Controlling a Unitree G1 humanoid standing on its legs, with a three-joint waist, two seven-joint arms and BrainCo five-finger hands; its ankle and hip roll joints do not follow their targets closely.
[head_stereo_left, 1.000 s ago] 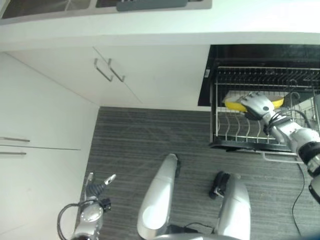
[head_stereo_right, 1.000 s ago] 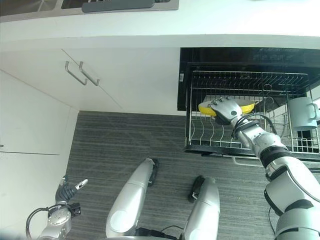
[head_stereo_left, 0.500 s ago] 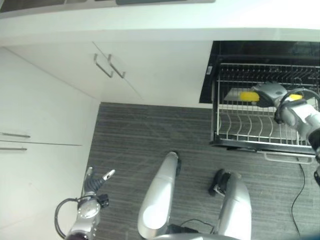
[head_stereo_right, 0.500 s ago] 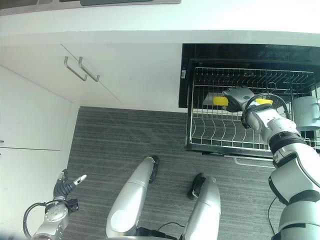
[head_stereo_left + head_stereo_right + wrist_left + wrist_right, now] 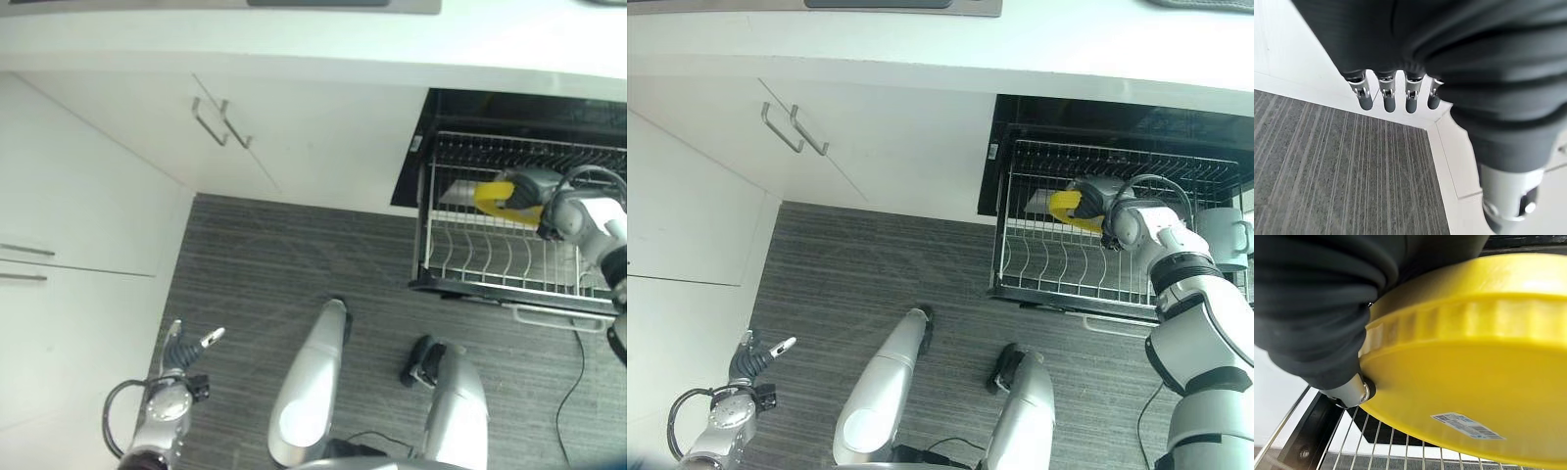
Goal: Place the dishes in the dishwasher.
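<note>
My right hand (image 5: 1104, 199) grips a yellow plate (image 5: 1071, 209) by its rim, tilted over the dishwasher rack (image 5: 1068, 274). It looks like stiff, light plastic, smooth enough to slip, so the fluted rim seems the safest hold. My left hand (image 5: 182, 353) hangs relaxed above the floor (image 5: 294, 264).

Right hand (image 5: 1104, 198) fingers behind yellow plate (image 5: 1070, 208)

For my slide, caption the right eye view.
Right hand holds a yellow plate over the pulled-out dishwasher rack.
</note>
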